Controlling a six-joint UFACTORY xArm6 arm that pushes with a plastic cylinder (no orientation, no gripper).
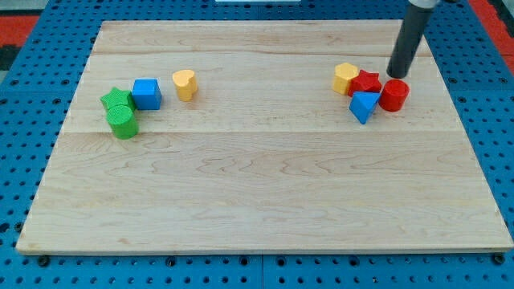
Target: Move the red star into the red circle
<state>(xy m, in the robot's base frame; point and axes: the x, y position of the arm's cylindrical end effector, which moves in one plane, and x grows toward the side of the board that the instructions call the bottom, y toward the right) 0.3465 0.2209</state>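
Note:
The red star (pixel 366 82) lies at the view's upper right, in a tight cluster. The red circle, a red cylinder (pixel 394 95), sits just to its right, touching or nearly touching it. A yellow block (pixel 346 78) is against the star's left side and a blue triangle (pixel 364 106) lies just below it. My tip (pixel 397 75) is the end of the dark rod, just above the red cylinder and to the right of the red star, very close to both.
At the view's left lie a green star (pixel 116 99), a green cylinder (pixel 122 122), a blue cube (pixel 146 93) and a yellow heart (pixel 185 83). The wooden board (pixel 265 193) is bordered by blue pegboard.

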